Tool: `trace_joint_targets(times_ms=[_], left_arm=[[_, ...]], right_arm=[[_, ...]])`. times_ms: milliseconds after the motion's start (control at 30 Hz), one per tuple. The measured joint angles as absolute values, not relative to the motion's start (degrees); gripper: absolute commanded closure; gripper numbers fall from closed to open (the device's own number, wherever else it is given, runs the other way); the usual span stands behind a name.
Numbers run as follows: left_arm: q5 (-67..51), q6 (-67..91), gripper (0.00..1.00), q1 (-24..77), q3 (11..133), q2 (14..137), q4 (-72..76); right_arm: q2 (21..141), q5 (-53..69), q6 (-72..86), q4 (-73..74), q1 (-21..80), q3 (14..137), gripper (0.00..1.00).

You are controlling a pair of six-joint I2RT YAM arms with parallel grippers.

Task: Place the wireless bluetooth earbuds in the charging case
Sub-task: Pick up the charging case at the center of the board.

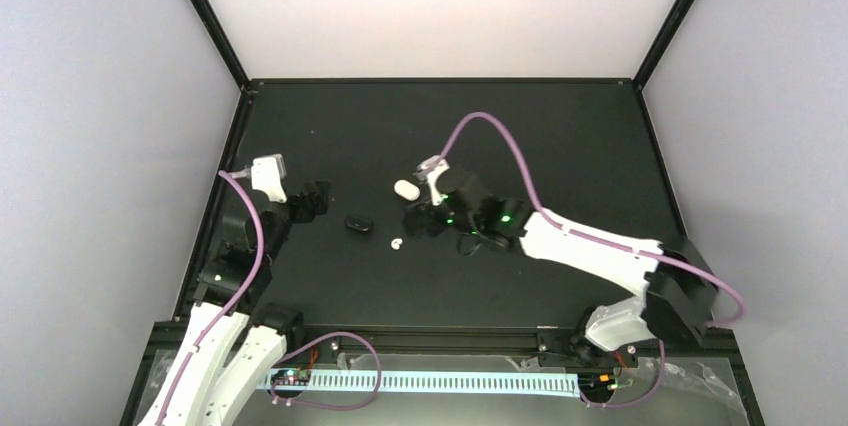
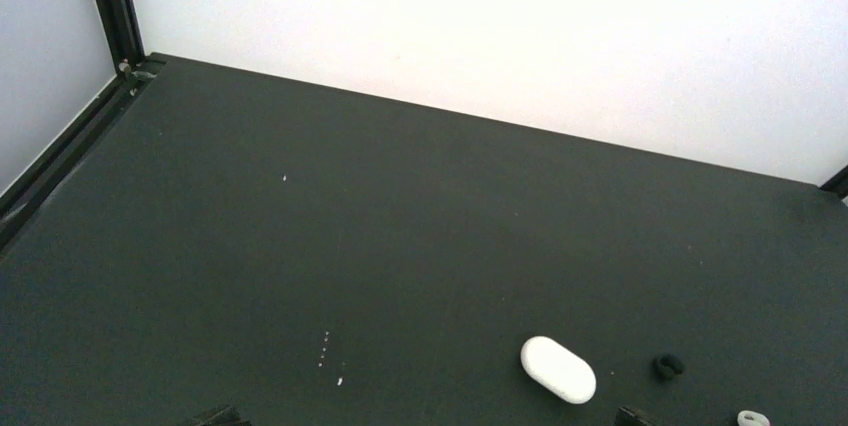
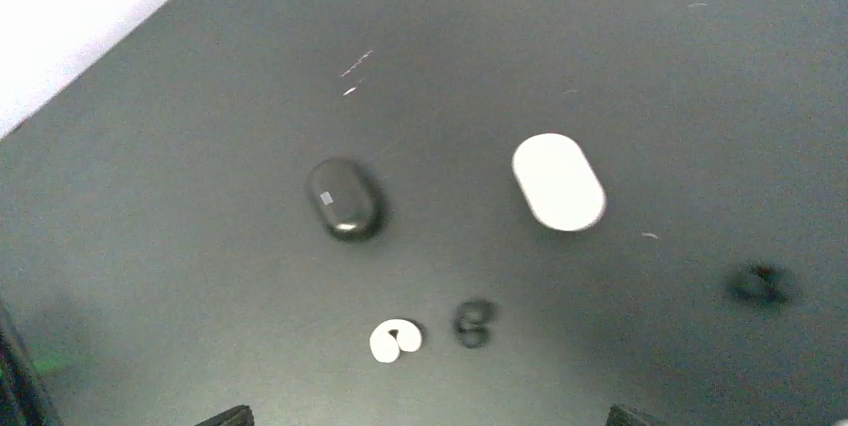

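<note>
Two closed oval cases lie mid-table: a white charging case (image 1: 405, 189) (image 3: 558, 181) (image 2: 557, 369) and a black one (image 1: 359, 222) (image 3: 343, 197). In the right wrist view a white earbud (image 3: 395, 340) (image 1: 397, 243) and a black earbud (image 3: 473, 322) lie side by side on the mat in front of the jaws. A second black earbud (image 3: 760, 284) sits farther right, blurred. The left wrist view shows one black earbud (image 2: 668, 366) beside the white case. My right gripper (image 1: 428, 218) (image 3: 428, 418) hovers open over the buds, holding nothing. To the left of the black case my left gripper (image 1: 312, 201) (image 2: 425, 418) is open and empty.
The black table (image 1: 560, 146) has a raised black frame round its edges, with white walls behind and to the sides. A purple cable (image 1: 500, 131) arcs over the right arm. A small white-grey item (image 2: 752, 418) shows at the lower right edge of the left wrist view.
</note>
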State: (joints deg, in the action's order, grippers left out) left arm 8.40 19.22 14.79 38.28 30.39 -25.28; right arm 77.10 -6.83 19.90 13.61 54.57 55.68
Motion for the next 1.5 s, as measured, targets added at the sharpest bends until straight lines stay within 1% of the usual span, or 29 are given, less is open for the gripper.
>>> trace_joint_targets(times_ms=[167,300,467,567,700,800,1000,1500], left_arm=[[9.89,19.27,0.01,14.87,38.28,28.71,-25.80],[11.18,19.27,0.01,14.87,38.28,27.79,-26.26],[11.53,19.25,0.01,14.87,38.28,27.79,-26.41],[11.51,19.25,0.01,14.87,38.28,27.79,-26.39],[11.31,19.25,0.01,14.96,38.28,27.81,-26.39],[11.11,19.25,0.01,15.14,38.28,27.79,-26.37],[10.52,19.25,0.01,15.16,38.28,27.88,-26.24],[8.88,19.22,0.01,15.16,38.11,28.23,-26.09]], right_arm=[[88.71,-3.46,19.00,12.01,58.83,61.63,0.16],[95.53,-3.25,19.14,11.25,59.44,65.54,0.17],[98.74,-6.17,19.70,10.98,56.99,66.98,0.17],[101.69,-7.16,19.42,11.66,53.65,70.65,0.17],[107.22,-7.42,18.13,12.32,49.39,76.27,0.20],[110.26,-7.09,16.99,13.02,47.64,78.13,0.22],[117.27,-4.80,14.63,16.14,46.70,84.40,0.25],[124.33,-1.80,12.62,20.67,46.78,90.08,0.28]])
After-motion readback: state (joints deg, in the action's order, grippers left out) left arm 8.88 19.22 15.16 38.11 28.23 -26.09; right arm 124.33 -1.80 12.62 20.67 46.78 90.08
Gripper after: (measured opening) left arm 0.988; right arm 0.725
